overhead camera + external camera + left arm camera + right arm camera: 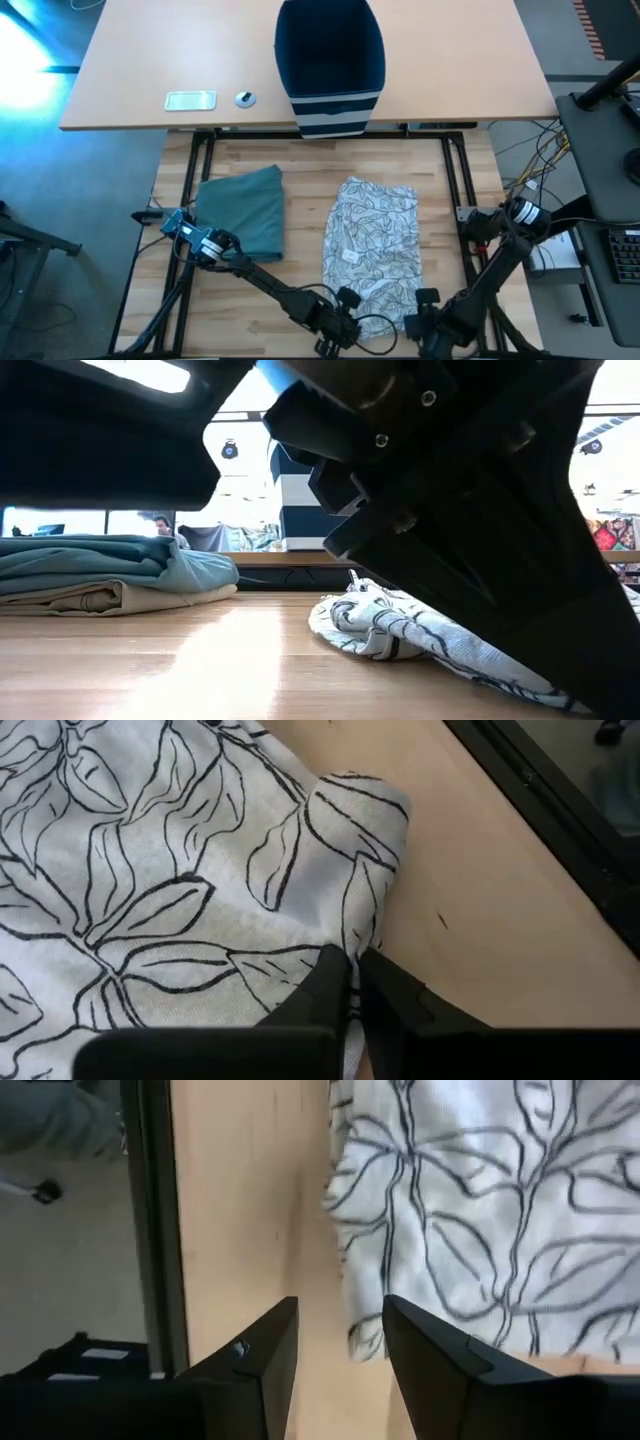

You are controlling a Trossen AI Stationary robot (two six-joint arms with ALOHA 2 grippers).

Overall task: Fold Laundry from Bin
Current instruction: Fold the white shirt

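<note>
Look down on the table and you see a white cloth with black leaf lines (372, 243) lying flat near the middle, a little toward 4 o'clock. Your left gripper (352, 982) is at the cloth's near edge, down at about 6 o'clock, and its two fingers are pinched tight on a bit of that edge. In the left wrist view the cloth bunches up into a small bump right in front of the fingers. Your right gripper (340, 1342) sits just beside the left one, near 5 o'clock, at the cloth's near corner. Its fingers stand apart with the cloth's corner and some bare wood showing between them, and they grip nothing; the cloth's edge lies just ahead of one finger. A folded teal-green garment (243, 211) rests at about 9 o'clock, well apart from the leaf cloth. From the low view you can see a beige piece (95, 598) folded under the teal one. The navy bin (330, 60) with white stripes stands at 12 o'clock on the far desk (130, 60). A small white flat device (190, 100) and a little round thing (245, 98) lie on that desk toward 11 o'clock.
</note>
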